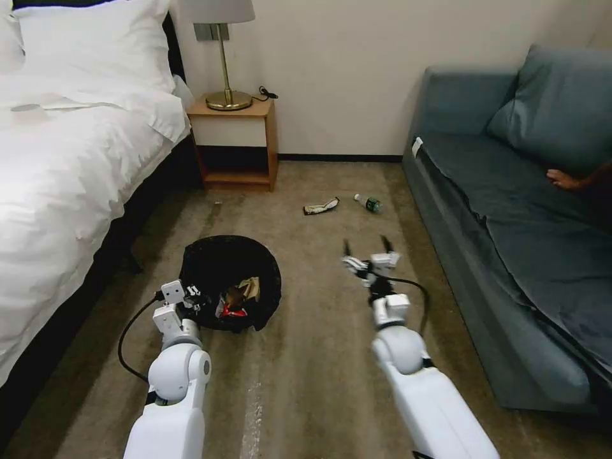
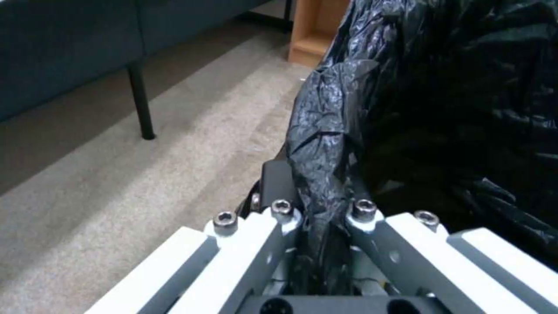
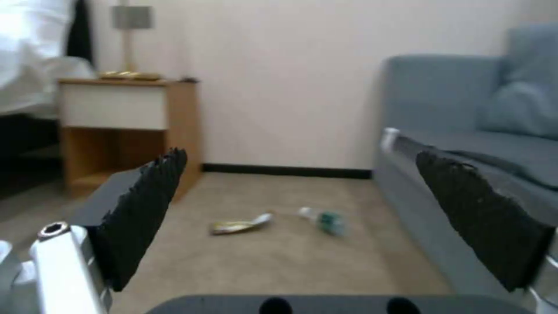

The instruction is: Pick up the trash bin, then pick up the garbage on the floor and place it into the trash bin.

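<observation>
Two pieces of garbage lie on the carpet ahead of us: a flat dark wrapper (image 1: 320,206) with yellow print and, just beside it toward the sofa, a small clear bottle (image 1: 368,203) with a green label. Both sit near the far wall, between the nightstand (image 1: 237,143) and the blue sofa (image 1: 510,223), well apart from our grippers. The trash bin (image 1: 231,280) is held up off the floor nearer to us, close to the bed (image 1: 70,166), with its black liner (image 2: 348,131) folded over the rim. Inside it we see a crumpled tan paper bag (image 1: 247,289) and a red-and-white snack wrapper (image 1: 231,310). Our left gripper (image 1: 194,298) is at the bin's near rim, closed on the liner edge, with the black plastic pinched between its fingers (image 2: 279,183). Our right gripper (image 1: 368,250) hangs above bare carpet, pointing toward the wrapper and bottle, spread wide with nothing between its black pads (image 3: 145,205).
</observation>
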`<state>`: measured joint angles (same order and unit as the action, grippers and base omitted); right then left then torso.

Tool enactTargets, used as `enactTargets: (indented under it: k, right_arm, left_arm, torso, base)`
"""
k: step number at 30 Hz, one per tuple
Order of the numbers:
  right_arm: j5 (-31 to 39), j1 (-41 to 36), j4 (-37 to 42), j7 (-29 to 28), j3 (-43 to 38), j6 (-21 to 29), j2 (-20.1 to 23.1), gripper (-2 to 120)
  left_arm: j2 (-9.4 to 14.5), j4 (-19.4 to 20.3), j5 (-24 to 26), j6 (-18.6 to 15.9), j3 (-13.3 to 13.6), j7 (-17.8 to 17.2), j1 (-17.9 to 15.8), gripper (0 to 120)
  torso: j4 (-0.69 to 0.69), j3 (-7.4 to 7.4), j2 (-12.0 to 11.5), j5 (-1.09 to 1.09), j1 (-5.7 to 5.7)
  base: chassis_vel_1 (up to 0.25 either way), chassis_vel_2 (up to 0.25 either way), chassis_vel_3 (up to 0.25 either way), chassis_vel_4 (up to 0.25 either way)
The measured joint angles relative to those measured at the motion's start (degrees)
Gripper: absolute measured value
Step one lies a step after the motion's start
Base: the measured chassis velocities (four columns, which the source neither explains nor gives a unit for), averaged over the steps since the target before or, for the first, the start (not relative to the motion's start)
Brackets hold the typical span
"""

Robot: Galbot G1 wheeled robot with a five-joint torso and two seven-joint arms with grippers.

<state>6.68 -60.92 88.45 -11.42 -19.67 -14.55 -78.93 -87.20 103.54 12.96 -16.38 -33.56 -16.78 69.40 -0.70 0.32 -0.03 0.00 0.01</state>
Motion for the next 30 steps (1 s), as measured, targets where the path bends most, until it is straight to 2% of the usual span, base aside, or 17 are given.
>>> enactTargets:
  k: [4, 10, 16, 20, 30]
  right_arm:
    - [-1.5, -1.4, -0.8, 1.2, -3.8, -4.3, -0.5, 98]
    - [-3.7, -2.3, -1.6, 2.0, -5.7, -7.0, -1.3, 93]
    - [-4.0, -2.7, -2.3, 3.1, -7.1, -8.6, -2.1, 95]
    - [-4.0, -2.8, -3.0, 3.5, -7.8, -9.6, -2.4, 100]
    - [-4.0, -3.3, -2.7, 4.3, -8.0, -9.3, -2.6, 100]
  left_arm:
    - [0.3, 0.3, 0.0, 0.0, 0.1, 0.4, 0.3, 3]
    - [0.6, 0.7, 0.0, 0.0, -0.1, 0.6, 0.6, 3]
    - [0.9, 0.9, 0.1, 0.0, -0.3, 0.6, 1.0, 3]
    - [0.9, 1.3, 0.1, 0.0, -0.4, 0.6, 1.1, 3]
    - [0.4, 1.5, -0.2, 0.0, -0.1, 0.5, 1.6, 3]
  torso:
    - [0.01, 0.00, 0.0, 0.00, 0.00]
    - [0.01, 0.00, 0.0, 0.01, 0.00]
    - [0.02, 0.00, 0.0, 0.00, 0.00]
    - [0.02, 0.00, 0.0, 0.00, 0.00]
    - [0.02, 0.00, 0.0, -0.01, 0.00]
  base:
    - [0.000, 0.000, 0.000, 0.000]
    - [0.000, 0.000, 0.000, 0.000]
    - [0.000, 0.000, 0.000, 0.000]
    - [0.000, 0.000, 0.000, 0.000]
    - [0.000, 0.000, 0.000, 0.000]
